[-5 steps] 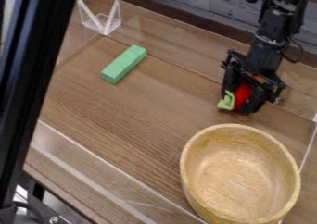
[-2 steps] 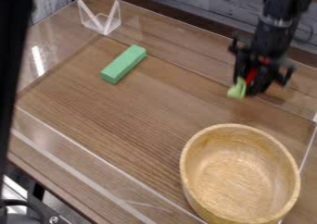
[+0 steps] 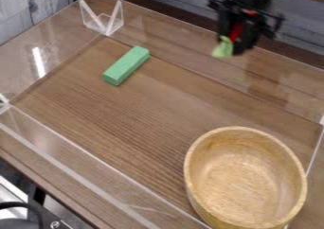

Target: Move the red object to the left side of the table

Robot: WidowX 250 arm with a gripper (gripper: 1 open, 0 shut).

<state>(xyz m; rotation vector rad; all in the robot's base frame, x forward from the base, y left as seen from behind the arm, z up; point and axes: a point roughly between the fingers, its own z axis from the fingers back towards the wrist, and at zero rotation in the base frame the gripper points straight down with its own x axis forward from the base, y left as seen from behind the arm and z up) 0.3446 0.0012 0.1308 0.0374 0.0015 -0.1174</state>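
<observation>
The red object [image 3: 236, 39] is a small glossy red toy fruit with a light green end sticking out to the lower left. It hangs in the air above the far right part of the table [image 3: 152, 110], with my gripper [image 3: 238, 40] shut on it. The gripper points down from the top edge of the camera view, and its black fingers cover most of the fruit's red body.
A flat green block [image 3: 125, 64] lies on the wood to the left of centre. A round wooden bowl [image 3: 247, 185] fills the near right corner. Low clear acrylic walls [image 3: 104, 18] edge the tabletop.
The gripper closed on the red fruit at the right, lifted it off the table, and carried it up and to the left in the view.
</observation>
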